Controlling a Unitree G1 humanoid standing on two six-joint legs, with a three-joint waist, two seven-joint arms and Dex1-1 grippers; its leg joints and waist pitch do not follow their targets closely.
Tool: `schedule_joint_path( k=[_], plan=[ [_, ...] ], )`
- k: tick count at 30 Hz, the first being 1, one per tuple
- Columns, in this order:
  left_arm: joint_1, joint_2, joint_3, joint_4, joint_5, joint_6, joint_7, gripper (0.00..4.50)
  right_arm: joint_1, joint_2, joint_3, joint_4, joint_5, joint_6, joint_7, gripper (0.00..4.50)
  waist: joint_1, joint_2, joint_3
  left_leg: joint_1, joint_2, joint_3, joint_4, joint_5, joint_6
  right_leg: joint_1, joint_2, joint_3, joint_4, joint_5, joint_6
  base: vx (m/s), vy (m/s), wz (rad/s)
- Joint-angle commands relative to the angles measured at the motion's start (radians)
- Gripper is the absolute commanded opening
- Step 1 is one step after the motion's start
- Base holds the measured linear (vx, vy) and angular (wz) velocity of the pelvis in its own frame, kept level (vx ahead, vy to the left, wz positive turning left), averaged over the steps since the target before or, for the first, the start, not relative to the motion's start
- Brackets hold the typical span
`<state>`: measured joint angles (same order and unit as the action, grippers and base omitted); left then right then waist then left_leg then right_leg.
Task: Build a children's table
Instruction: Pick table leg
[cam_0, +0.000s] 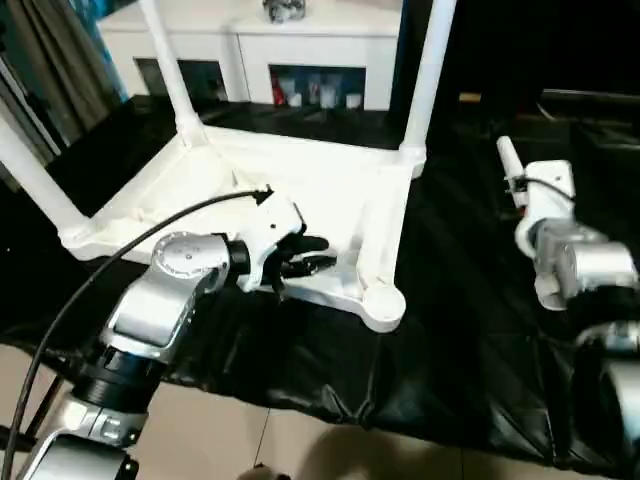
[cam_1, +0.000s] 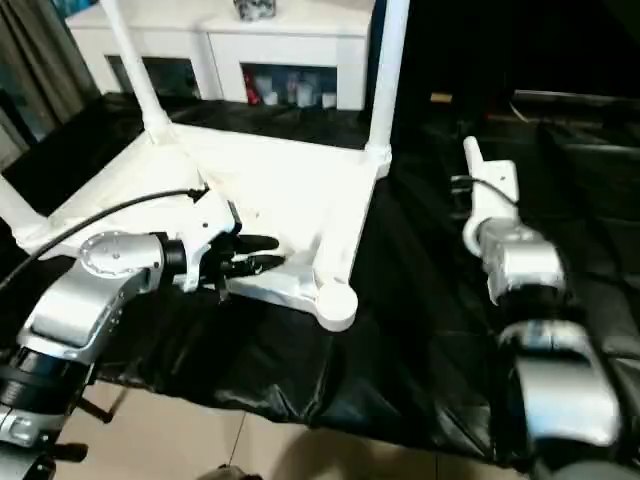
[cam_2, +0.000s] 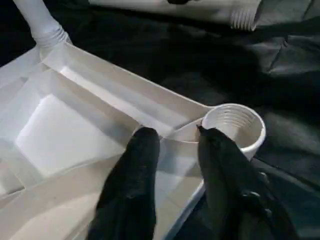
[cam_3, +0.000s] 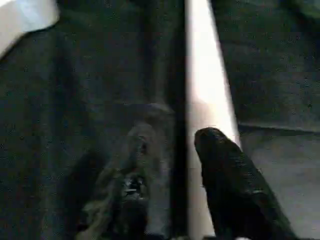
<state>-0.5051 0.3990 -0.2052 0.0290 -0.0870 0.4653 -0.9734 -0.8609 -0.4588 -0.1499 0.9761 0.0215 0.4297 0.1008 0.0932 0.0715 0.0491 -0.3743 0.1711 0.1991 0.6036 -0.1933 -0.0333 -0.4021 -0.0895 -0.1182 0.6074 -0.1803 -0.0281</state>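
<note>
Assembly is three-quarters done, I'd judge. The one white plastic rectangular tabletop with the ribbed underside (cam_0: 320, 180) lies upside down on the crinkled black plastic sheet (cam_0: 470, 330), left of the middle. Three long white tubular legs stand up from its corner sockets: one at the far left (cam_0: 165, 50), one at the far right (cam_0: 432, 70) and one at the near left (cam_0: 30, 165).

Of four sockets, one is unfilled: the round threaded socket (cam_2: 232, 122) at the near right corner. The fourth white tubular leg (cam_2: 200, 11) lies loose on the sheet beyond that corner (its ribbed end shows), so it has yet to be screwed in and the table turned over.

The left hand (cam_0: 315, 255) sits at the near rim beside the unfilled socket, fingers parted, clamping nothing. The right hand (cam_3: 170, 135), well off to the right, is likewise parted, with a white tube just beyond it, not gripped.
</note>
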Motion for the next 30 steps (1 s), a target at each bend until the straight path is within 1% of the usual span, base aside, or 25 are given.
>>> schedule_joint_path(
  k=[1, 2, 3, 4, 5, 6, 7, 8, 9, 10, 11, 12, 13, 14, 15, 16, 17, 18, 19, 21, 22, 23, 24, 26, 30],
  plan=[
    [0.013, 0.017, 0.011, -0.035, -0.015, 0.031, -0.006, 1.86, -0.023, -0.014, -0.003, 0.053, -0.018, -0.037, -0.019, 1.95, 0.006, -0.017, -0.072, 0.008, 0.051, -0.029, -0.054, -0.117, 0.051, 0.06, -0.075, 0.059, -0.063, -0.165, -0.223, 0.0, 0.0, 0.0],
    [0.016, 0.023, 0.012, -0.042, -0.02, 0.036, -0.007, 1.97, -0.03, -0.017, -0.002, 0.07, -0.021, -0.045, -0.02, 2.01, 0.008, -0.018, -0.07, 0.007, 0.05, -0.028, -0.054, -0.124, 0.053, 0.06, -0.073, 0.058, -0.065, -0.18, -0.218, 0.0, 0.0, 0.0],
    [0.016, 0.023, 0.012, -0.042, -0.02, 0.036, -0.007, 1.97, -0.03, -0.017, -0.002, 0.071, -0.021, -0.045, -0.02, 2.01, 0.008, -0.017, -0.072, 0.008, 0.051, -0.029, -0.053, -0.125, 0.052, 0.06, -0.075, 0.058, -0.063, -0.184, -0.219, 0.0, 0.0, 0.0],
    [0.021, 0.035, 0.013, -0.056, -0.028, 0.051, -0.01, 2.09, -0.043, -0.025, 0.004, 0.112, -0.029, -0.065, -0.02, 2.17, 0.008, -0.016, -0.071, 0.007, 0.052, -0.029, -0.053, -0.13, 0.052, 0.059, -0.074, 0.057, -0.064, -0.195, -0.216, 0.0, 0.0, 0.0],
    [0.021, 0.036, 0.013, -0.057, -0.029, 0.052, -0.01, 2.18, -0.044, -0.025, 0.005, 0.115, -0.03, -0.066, -0.02, 2.28, 0.008, -0.018, -0.071, 0.006, 0.052, -0.03, -0.054, -0.137, 0.05, 0.06, -0.074, 0.057, -0.064, -0.203, -0.217, 0.0, 0.0, 0.0],
    [0.021, 0.036, 0.013, -0.057, -0.029, 0.052, -0.01, 2.18, -0.044, -0.025, 0.005, 0.115, -0.03, -0.066, -0.02, 2.28, 0.008, -0.018, -0.07, 0.006, 0.051, -0.03, -0.054, -0.14, 0.051, 0.059, -0.072, 0.056, -0.066, -0.208, -0.215, 0.0, 0.0, 0.0],
    [0.026, 0.048, 0.014, -0.073, -0.036, 0.068, -0.014, 2.38, -0.058, -0.031, 0.008, 0.16, -0.039, -0.09, -0.019, 2.4, 0.009, -0.02, -0.072, 0.006, 0.054, -0.031, -0.053, -0.143, 0.048, 0.059, -0.076, 0.056, -0.061, -0.214, -0.217, 0.0, 0.0, 0.0],
    [0.028, 0.053, 0.014, -0.082, -0.04, 0.073, -0.017, 2.43, -0.063, -0.032, 0.01, 0.181, -0.043, -0.103, -0.01, 2.45, 0.01, -0.024, -0.069, 0.007, 0.053, -0.03, -0.053, -0.15, 0.049, 0.057, -0.075, 0.056, -0.064, -0.229, -0.217, 0.0, 0.0, 0.0],
    [0.029, 0.061, 0.012, -0.094, -0.037, 0.077, -0.016, 2.43, -0.075, -0.032, 0.013, 0.223, -0.041, -0.129, 0.016, 2.45, 0.011, -0.027, -0.068, 0.007, 0.052, -0.029, -0.054, -0.152, 0.05, 0.056, -0.075, 0.056, -0.067, -0.239, -0.214, 0.0, 0.0, 0.0],
    [0.029, 0.063, 0.011, -0.096, -0.034, 0.076, -0.015, 2.48, -0.076, -0.031, 0.013, 0.229, -0.039, -0.132, 0.024, 2.55, 0.013, -0.029, -0.069, 0.006, 0.054, -0.03, -0.054, -0.153, 0.051, 0.057, -0.077, 0.057, -0.063, -0.244, -0.215, 0.0, 0.0, 0.0],
    [0.03, 0.067, 0.009, -0.1, -0.029, 0.075, -0.012, 2.56, -0.078, -0.029, 0.013, 0.243, -0.038, -0.134, 0.036, 2.69, 0.013, -0.037, -0.067, 0.005, 0.054, -0.029, -0.054, -0.149, 0.055, 0.056, -0.075, 0.057, -0.065, -0.243, -0.212, 0.0, 0.0, 0.0],
    [0.031, 0.07, 0.009, -0.102, -0.027, 0.074, -0.011, 2.67, -0.078, -0.028, 0.012, 0.25, -0.037, -0.133, 0.04, 2.76, 0.016, -0.033, -0.068, 0.005, 0.055, -0.03, -0.054, -0.145, 0.055, 0.057, -0.077, 0.057, -0.061, -0.24, -0.214, 0.0, 0.0, 0.0],
    [0.036, 0.081, 0.007, -0.11, -0.027, 0.077, -0.007, 2.81, -0.082, -0.024, 0.013, 0.269, -0.042, -0.134, 0.039, 2.87, 0.019, -0.038, -0.069, 0.006, 0.057, -0.029, -0.054, -0.136, 0.057, 0.055, -0.076, 0.058, -0.06, -0.231, -0.216, 0.0, 0.0, 0.0],
    [0.039, 0.086, 0.009, -0.119, -0.031, 0.084, -0.008, 2.82, -0.084, -0.025, 0.016, 0.278, -0.048, -0.121, 0.03, 2.99, 0.021, -0.043, -0.069, 0.006, 0.057, -0.029, -0.054, -0.129, 0.059, 0.055, -0.076, 0.058, -0.059, -0.225, -0.217, 0.0, 0.0, 0.0],
    [0.043, 0.091, 0.01, -0.133, -0.037, 0.096, -0.011, 2.82, -0.088, -0.028, 0.017, 0.29, -0.052, -0.099, 0.02, 2.99, 0.024, -0.039, -0.069, 0.007, 0.058, -0.03, -0.054, -0.123, 0.057, 0.053, -0.075, 0.059, -0.056, -0.216, -0.222, 0.0, 0.0, 0.0],
    [0.045, 0.095, 0.011, -0.143, -0.041, 0.104, -0.011, 2.82, -0.091, -0.029, 0.014, 0.298, -0.05, -0.083, 0.018, 2.99, 0.026, -0.04, -0.069, 0.008, 0.059, -0.03, -0.054, -0.121, 0.053, 0.053, -0.075, 0.059, -0.053, -0.206, -0.227, 0.0, 0.0, 0.0],
    [0.047, 0.1, 0.011, -0.155, -0.046, 0.115, -0.01, 2.82, -0.097, -0.032, 0.014, 0.311, -0.054, -0.067, 0.017, 2.99, 0.027, -0.045, -0.067, 0.008, 0.059, -0.028, -0.055, -0.123, 0.052, 0.052, -0.074, 0.06, -0.053, -0.202, -0.23, 0.0, 0.0, 0.0],
    [0.049, 0.105, 0.013, -0.161, -0.05, 0.12, -0.011, 2.82, -0.101, -0.033, 0.016, 0.319, -0.058, -0.064, 0.016, 2.99, 0.029, -0.045, -0.067, 0.009, 0.059, -0.028, -0.055, -0.126, 0.05, 0.051, -0.075, 0.06, -0.053, -0.203, -0.231, 0.0, 0.0, 0.0],
    [0.051, 0.109, 0.014, -0.167, -0.053, 0.124, -0.012, 2.82, -0.105, -0.035, 0.011, 0.324, -0.056, -0.068, 0.009, 2.99, 0.032, -0.044, -0.065, 0.008, 0.058, -0.028, -0.056, -0.133, 0.045, 0.051, -0.076, 0.061, -0.054, -0.21, -0.229, 0.0, 0.0, 0.0],
    [0.054, 0.116, 0.016, -0.177, -0.058, 0.132, -0.015, 2.82, -0.114, -0.038, -0.004, 0.328, -0.045, -0.085, 0.004, 2.99, 0.034, -0.048, -0.065, 0.008, 0.059, -0.028, -0.057, -0.14, 0.037, 0.052, -0.078, 0.062, -0.054, -0.211, -0.225, 0.0, 0.0, 0.0],
    [0.055, 0.119, 0.017, -0.18, -0.06, 0.134, -0.017, 2.82, -0.118, -0.04, -0.007, 0.33, -0.043, -0.091, 0.001, 2.99, 0.034, -0.048, -0.064, 0.008, 0.059, -0.029, -0.057, -0.145, 0.035, 0.051, -0.078, 0.062, -0.055, -0.217, -0.223, 0.0, 0.0, 0.0],
    [0.056, 0.124, 0.02, -0.179, -0.062, 0.135, -0.019, 2.82, -0.128, -0.045, -0.009, 0.33, -0.043, -0.102, -0.003, 2.99, 0.038, -0.05, -0.065, 0.01, 0.058, -0.028, -0.056, -0.153, 0.03, 0.051, -0.08, 0.062, -0.055, -0.232, -0.22, 0.0, 0.0, 0.0],
    [0.056, 0.129, 0.019, -0.18, -0.063, 0.137, -0.02, 2.82, -0.135, -0.047, -0.009, 0.333, -0.043, -0.108, -0.003, 2.99, 0.038, -0.05, -0.063, 0.009, 0.058, -0.028, -0.057, -0.157, 0.029, 0.05, -0.079, 0.062, -0.057, -0.24, -0.218, 0.0, 0.0, 0.0],
    [0.057, 0.135, 0.02, -0.185, -0.066, 0.142, -0.019, 2.82, -0.144, -0.052, -0.006, 0.334, -0.046, -0.117, -0.005, 2.99, 0.042, -0.053, -0.063, 0.009, 0.058, -0.028, -0.057, -0.158, 0.026, 0.05, -0.079, 0.063, -0.057, -0.251, -0.206, 0.0, 0.0, 0.0],
    [0.054, 0.143, 0.022, -0.194, -0.074, 0.153, -0.018, 2.82, -0.159, -0.062, -0.009, 0.333, -0.049, -0.131, -0.023, 2.99, 0.048, -0.052, -0.065, 0.008, 0.057, -0.028, -0.056, -0.136, 0.026, 0.049, -0.077, 0.063, -0.051, -0.217, -0.209, 0.0, 0.0, 0.0]
  ],
)
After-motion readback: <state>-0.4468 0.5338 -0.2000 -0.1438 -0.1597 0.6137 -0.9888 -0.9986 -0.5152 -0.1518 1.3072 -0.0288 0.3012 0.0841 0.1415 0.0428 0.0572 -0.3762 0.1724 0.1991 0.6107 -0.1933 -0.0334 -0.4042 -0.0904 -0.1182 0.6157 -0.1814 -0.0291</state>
